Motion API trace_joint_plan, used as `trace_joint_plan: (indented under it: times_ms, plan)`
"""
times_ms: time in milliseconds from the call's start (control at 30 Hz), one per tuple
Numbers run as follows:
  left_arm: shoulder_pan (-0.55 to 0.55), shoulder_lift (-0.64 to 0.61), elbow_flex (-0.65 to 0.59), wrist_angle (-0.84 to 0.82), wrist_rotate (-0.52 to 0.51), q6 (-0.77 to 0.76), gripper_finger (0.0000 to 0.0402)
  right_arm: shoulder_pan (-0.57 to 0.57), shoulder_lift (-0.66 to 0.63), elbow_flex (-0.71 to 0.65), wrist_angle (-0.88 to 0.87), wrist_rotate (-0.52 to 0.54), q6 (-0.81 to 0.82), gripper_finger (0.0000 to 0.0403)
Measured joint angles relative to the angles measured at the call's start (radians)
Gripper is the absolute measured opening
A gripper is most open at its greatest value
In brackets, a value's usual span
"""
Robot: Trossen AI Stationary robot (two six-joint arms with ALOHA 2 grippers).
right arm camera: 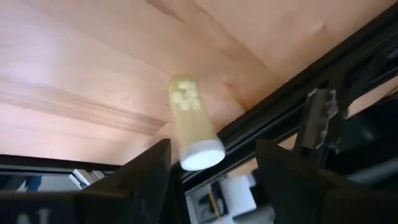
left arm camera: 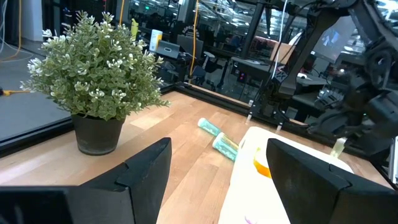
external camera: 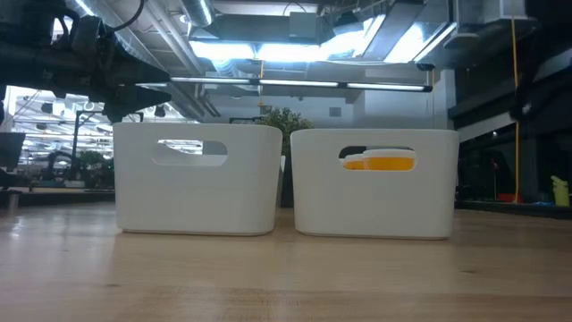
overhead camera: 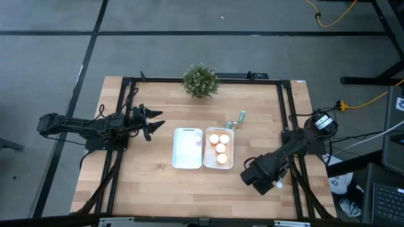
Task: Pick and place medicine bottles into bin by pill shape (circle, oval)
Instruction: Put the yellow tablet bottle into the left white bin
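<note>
The right gripper (right arm camera: 211, 171) hangs at the worktop's (overhead camera: 145, 183) right edge, fingers parted around a pale yellowish bottle (right arm camera: 189, 124) standing on the wood against the black frame rail (right arm camera: 298, 93); contact cannot be made out. The left gripper (overhead camera: 154, 122) waits open near the left edge. Four orange bottles (overhead camera: 219, 148) fill the right bin (overhead camera: 218, 166); the left bin's (overhead camera: 187, 149) contents are unclear. Two teal bottles (left arm camera: 217, 137) lie behind the bins.
</note>
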Motion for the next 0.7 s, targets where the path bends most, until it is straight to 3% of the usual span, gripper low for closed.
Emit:
trace_joint_plan:
  times_ms: [100, 233, 500, 700]
  plan:
    - [0.000, 0.000, 0.000, 0.000, 0.000, 0.000, 0.0255, 0.025, -0.001, 0.053, -0.043, 0.080, -0.025, 0.0256]
    - [0.000, 0.000, 0.000, 0.000, 0.000, 0.000, 0.0255, 0.107, -0.009, 0.131, -0.090, 0.281, -0.038, 0.0276]
    - [0.000, 0.000, 0.000, 0.000, 0.000, 0.000, 0.0255, 0.345, -0.137, 0.175, -0.092, 0.574, 0.339, 0.0270]
    - [0.000, 0.000, 0.000, 0.000, 0.000, 0.000, 0.0255, 0.476, -0.133, 0.168, -0.093, 0.612, 0.480, 0.0267]
